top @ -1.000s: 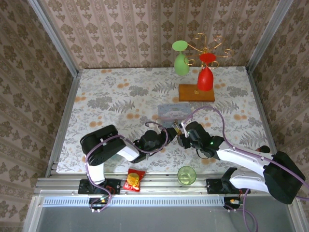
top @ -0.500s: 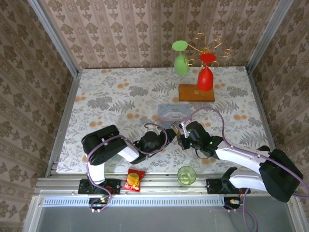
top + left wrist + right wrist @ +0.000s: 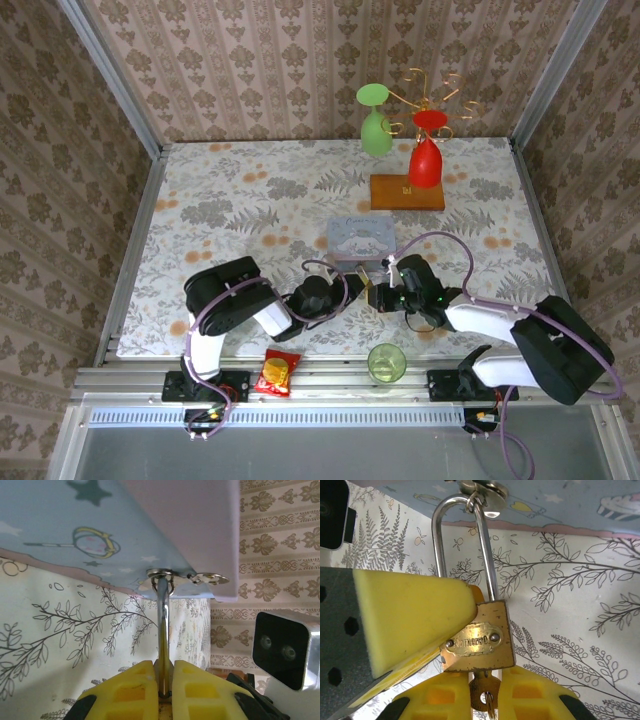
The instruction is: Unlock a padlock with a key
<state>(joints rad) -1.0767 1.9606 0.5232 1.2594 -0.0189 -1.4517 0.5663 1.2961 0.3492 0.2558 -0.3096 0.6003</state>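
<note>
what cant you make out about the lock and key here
- Left wrist view: the padlock body is hidden under the left pincer fingers and the bottom edge.
- Right wrist view: the key blade is inside the padlock, its head half behind the right pincer.
- Same view: a left pincer finger covers one shackle leg's end, so locked or open is unclear.
- Top view: padlock too small, under both pincers beside the tin.

The right gripper [image 3: 380, 296] and left gripper [image 3: 350, 292] now sit closer to the table's near edge, with the padlock [image 3: 477, 642] between them. The right fingers have narrowed onto the key [image 3: 481, 689]. The tin [image 3: 358, 238] is less covered.
</note>
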